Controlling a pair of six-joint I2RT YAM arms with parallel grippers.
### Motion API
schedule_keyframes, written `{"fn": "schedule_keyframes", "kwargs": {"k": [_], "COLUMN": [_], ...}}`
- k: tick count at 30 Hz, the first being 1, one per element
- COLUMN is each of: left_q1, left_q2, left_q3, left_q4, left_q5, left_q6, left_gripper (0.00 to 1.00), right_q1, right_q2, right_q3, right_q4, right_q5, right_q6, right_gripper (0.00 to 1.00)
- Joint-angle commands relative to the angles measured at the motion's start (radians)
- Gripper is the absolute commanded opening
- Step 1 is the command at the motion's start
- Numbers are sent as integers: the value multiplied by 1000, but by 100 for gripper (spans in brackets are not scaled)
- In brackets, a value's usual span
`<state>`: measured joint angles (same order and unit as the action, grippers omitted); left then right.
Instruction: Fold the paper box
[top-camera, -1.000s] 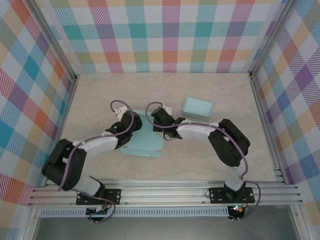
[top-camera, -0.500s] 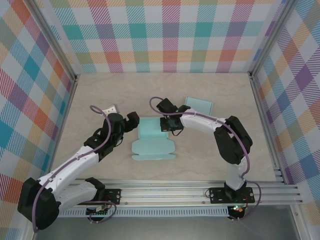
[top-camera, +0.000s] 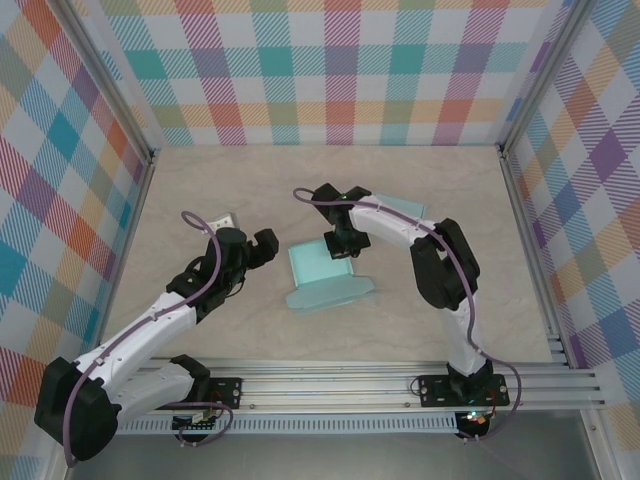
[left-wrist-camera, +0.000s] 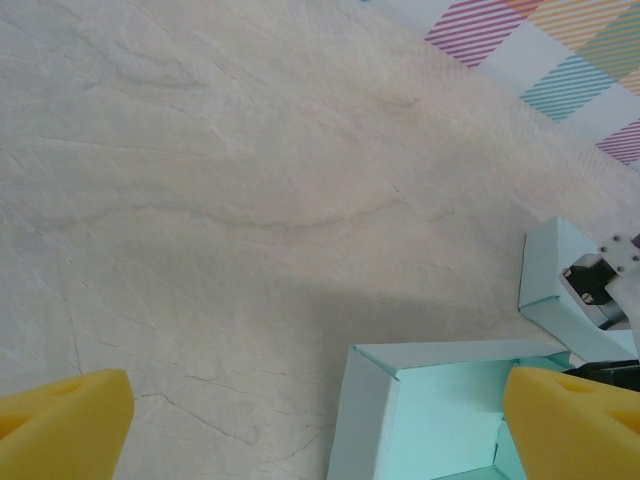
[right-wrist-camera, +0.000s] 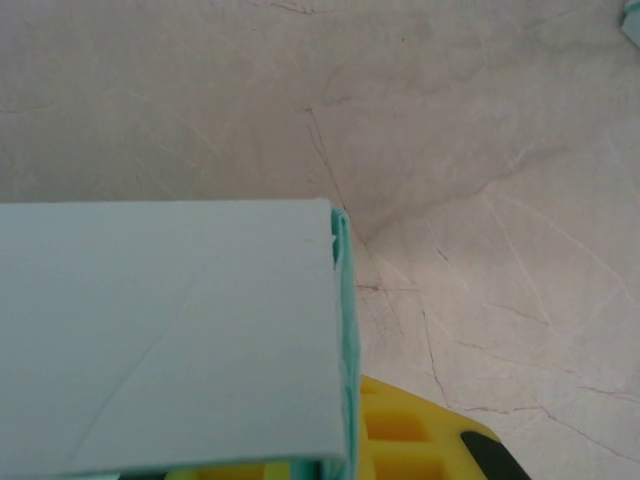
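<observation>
The paper box (top-camera: 325, 278) is pale teal and half formed, with raised walls and a flat flap toward the near side; it lies mid-table, turned at an angle. My right gripper (top-camera: 341, 246) is shut on the box's far wall, and in the right wrist view that wall (right-wrist-camera: 170, 340) stands between the yellow fingers (right-wrist-camera: 420, 435). My left gripper (top-camera: 258, 247) hangs open just left of the box, touching nothing. In the left wrist view its yellow fingertips (left-wrist-camera: 60, 425) flank the box's open corner (left-wrist-camera: 420, 400).
A second teal box (top-camera: 402, 207) sits at the back right, partly behind the right arm. Metal frame posts and plaid walls enclose the table on three sides. Bare marble-patterned surface (top-camera: 200, 190) lies to the left and far side.
The left gripper opened wider and rose. The right gripper, still shut on the wall, carried the box rightward and turned it.
</observation>
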<state>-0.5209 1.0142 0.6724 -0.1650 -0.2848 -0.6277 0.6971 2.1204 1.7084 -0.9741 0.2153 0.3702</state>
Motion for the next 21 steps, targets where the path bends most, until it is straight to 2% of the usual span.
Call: {"fn": "schedule_keyframes", "kwargs": {"k": [1, 3, 8, 10, 16, 21], "left_q1": [12, 13, 15, 15, 17, 16], "left_q2": [-9, -6, 13, 18, 16, 12], "left_q3": [37, 41, 50, 52, 49, 49], "left_q4": [-21, -19, -13, -13, -14, -21], "left_q5": [-6, -5, -3, -2, -1, -1], "left_q6": [20, 24, 34, 38, 45, 48], "left_gripper": [95, 95, 95, 95, 95, 95], "right_q1": [-7, -7, -7, -7, -8, -8], "right_q2": [104, 104, 105, 99, 65, 39], "right_q3": [-29, -24, 2, 7, 16, 25], "right_q4": [-55, -44, -52, -56, -71, -96], "right_q5": [75, 73, 75, 55, 41, 31], "right_q6": [-41, -49, -62, -66, -63, -73], "right_gripper": [1, 8, 13, 19, 21, 37]}}
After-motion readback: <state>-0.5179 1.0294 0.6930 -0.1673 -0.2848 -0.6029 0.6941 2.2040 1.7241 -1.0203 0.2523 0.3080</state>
